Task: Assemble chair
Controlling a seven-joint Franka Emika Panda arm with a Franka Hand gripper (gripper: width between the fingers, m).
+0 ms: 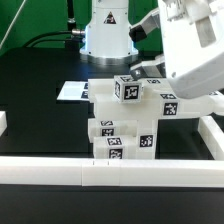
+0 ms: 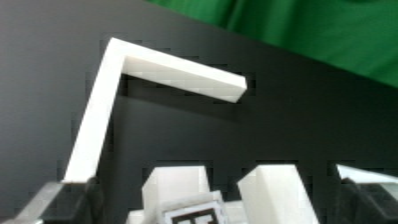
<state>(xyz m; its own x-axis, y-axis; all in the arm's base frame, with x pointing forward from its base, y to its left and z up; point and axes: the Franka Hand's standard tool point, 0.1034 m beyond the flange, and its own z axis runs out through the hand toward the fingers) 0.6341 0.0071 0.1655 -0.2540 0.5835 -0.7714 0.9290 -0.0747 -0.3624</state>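
Note:
The chair parts [image 1: 122, 128] are white blocks with black-and-white tags, stacked in the middle of the black table. A small tagged block [image 1: 128, 88] sits at the top of the stack. My gripper [image 1: 163, 92] comes down from the exterior view's right onto the upper right of the stack. In the wrist view my gripper [image 2: 214, 208] has its fingers [image 2: 64, 203] far apart at the frame's edges. Two white upright pieces [image 2: 281, 192] and a tag [image 2: 192, 213] lie between them with dark gaps on both sides. The jaws look open around them.
White border rails run along the front [image 1: 90, 172] and the exterior view's right [image 1: 213, 132]; a rail corner [image 2: 169, 68] shows in the wrist view. The marker board [image 1: 72, 92] lies behind the stack on the exterior view's left. The robot base [image 1: 108, 35] stands at the back.

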